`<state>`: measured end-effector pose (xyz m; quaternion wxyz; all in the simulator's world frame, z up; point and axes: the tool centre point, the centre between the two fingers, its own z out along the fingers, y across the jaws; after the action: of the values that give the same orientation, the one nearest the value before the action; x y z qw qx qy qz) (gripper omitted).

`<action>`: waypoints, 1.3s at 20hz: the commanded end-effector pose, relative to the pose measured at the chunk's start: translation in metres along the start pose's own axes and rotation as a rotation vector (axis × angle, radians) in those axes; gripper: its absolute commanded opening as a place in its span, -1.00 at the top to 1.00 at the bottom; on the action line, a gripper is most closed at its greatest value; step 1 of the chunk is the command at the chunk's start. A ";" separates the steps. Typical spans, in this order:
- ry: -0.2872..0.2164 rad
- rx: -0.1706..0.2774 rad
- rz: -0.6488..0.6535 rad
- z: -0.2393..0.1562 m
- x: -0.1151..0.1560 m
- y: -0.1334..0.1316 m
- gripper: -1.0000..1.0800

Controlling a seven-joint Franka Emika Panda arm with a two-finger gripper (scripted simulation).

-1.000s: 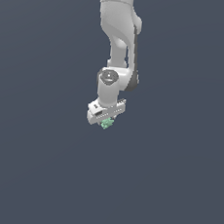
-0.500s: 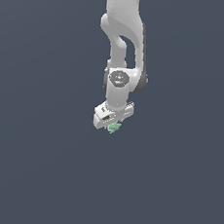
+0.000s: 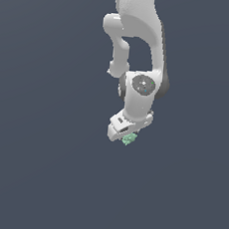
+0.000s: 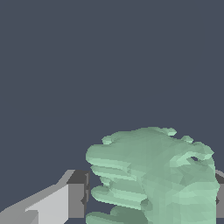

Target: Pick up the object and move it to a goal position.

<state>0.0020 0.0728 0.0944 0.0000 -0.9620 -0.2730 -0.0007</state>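
The object is a tiny mint-green lumpy thing held at the tip of my white gripper, under the arm's wrist, against plain dark grey. In the wrist view the object fills the space between my two fingers, which press on its sides. The gripper is shut on the object. Whether it rests on the surface or hangs above it, I cannot tell.
Only a uniform dark grey background shows around the arm. No other objects, containers or edges are in view.
The arm has moved toward the exterior view's right and a little lower, carrying the object with it. The grip has not changed.
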 end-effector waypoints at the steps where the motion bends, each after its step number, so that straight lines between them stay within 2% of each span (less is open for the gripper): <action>1: 0.000 0.000 0.001 -0.009 0.019 -0.005 1.00; 13: -0.001 0.000 0.001 -0.041 0.096 -0.023 1.00; 26: -0.001 0.000 0.002 -0.065 0.156 -0.035 1.00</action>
<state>0.1117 0.1805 0.1573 0.0001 -0.9622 -0.2724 -0.0002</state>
